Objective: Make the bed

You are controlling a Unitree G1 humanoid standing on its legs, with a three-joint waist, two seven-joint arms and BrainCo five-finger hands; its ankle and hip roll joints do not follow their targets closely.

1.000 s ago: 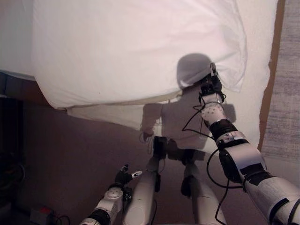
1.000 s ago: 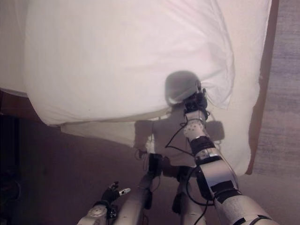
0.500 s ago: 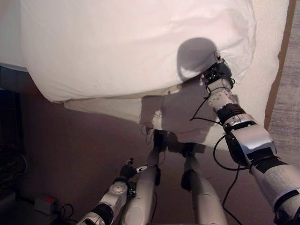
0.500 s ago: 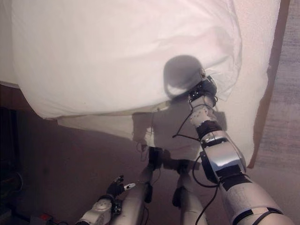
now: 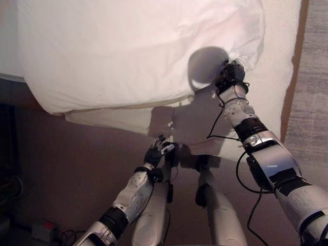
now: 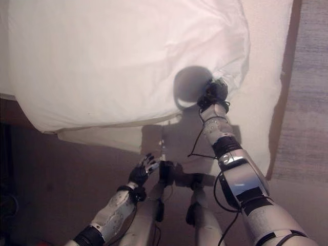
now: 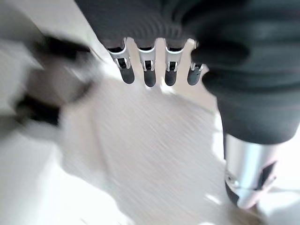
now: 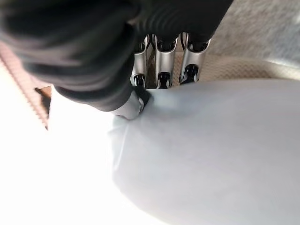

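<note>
A big white pillow [image 5: 133, 46] lies across the near edge of the bed, its front overhanging the cream sheet [image 5: 277, 61]. My right hand [image 5: 230, 74] is at the pillow's near right corner. In the right wrist view its fingers [image 8: 161, 61] and thumb pinch the white cloth [image 8: 211, 154], so it is shut on the pillow. My left hand [image 5: 156, 152] hangs low in front of the bed's side, below the pillow and apart from it. Its fingers [image 7: 149, 70] are straight and hold nothing.
A brown wooden bed frame edge [image 5: 292, 77] runs along the right side of the sheet, with a grey woven rug [image 5: 313, 82] beyond it. Dark floor [image 5: 72, 164] stretches to the left, with a small red-topped box [image 5: 43, 228] at the lower left.
My left arm has risen from beside my legs up towards the bed's side. My right hand has stayed on the pillow's corner and shifted slightly left and up.
</note>
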